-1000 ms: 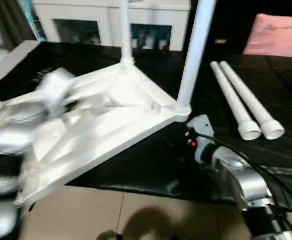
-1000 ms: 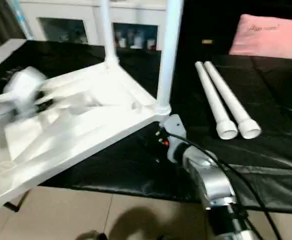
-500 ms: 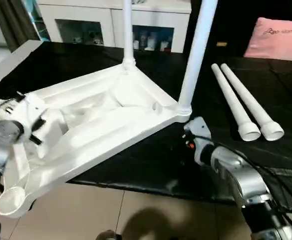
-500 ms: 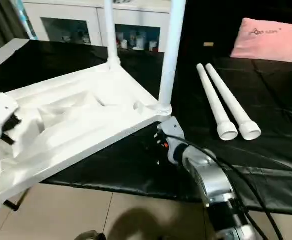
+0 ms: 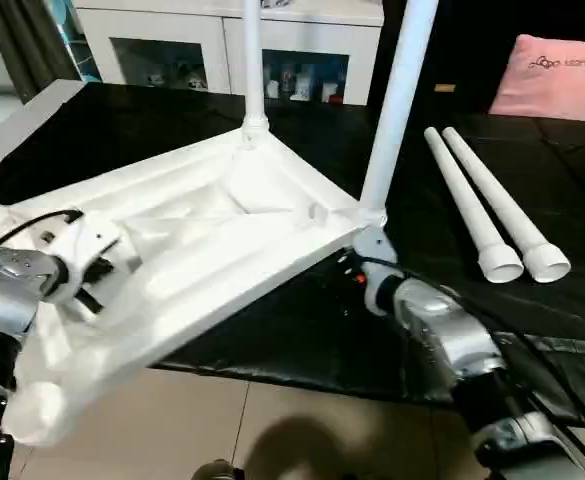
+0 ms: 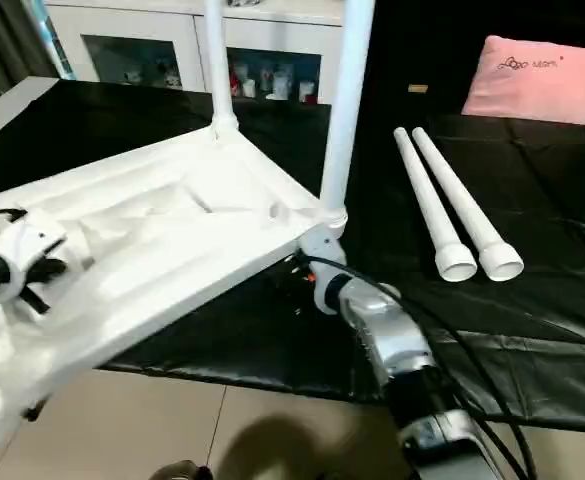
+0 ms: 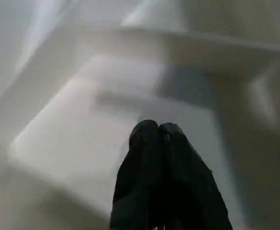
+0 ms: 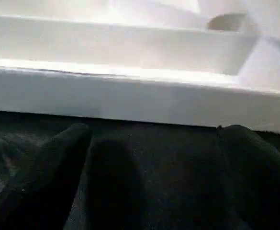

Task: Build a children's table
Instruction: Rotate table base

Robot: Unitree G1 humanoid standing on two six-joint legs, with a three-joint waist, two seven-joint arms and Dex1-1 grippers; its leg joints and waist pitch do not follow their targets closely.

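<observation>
The left gripper (image 7: 160, 132) has its fingers pressed together with nothing between them, tips over the ribbed underside of the tabletop (image 5: 202, 250), probably to press on or steady that end, which overhangs the edge of the black-covered bench (image 5: 302, 340). The tabletop lies upside down so its corner sockets face up, and two legs (image 5: 397, 100) already stand in the far and near-right corners. Just below the near-right corner, the right gripper (image 8: 154, 158) is spread wide, its fingers (image 8: 44, 167) either side of bare black cloth with the tabletop's rim straight ahead of them, holding nothing; it seems placed to catch or nudge that edge. Well to its right, two spare legs (image 5: 487, 215) lie side by side, wide ends toward the robot, ready to be picked up.
</observation>
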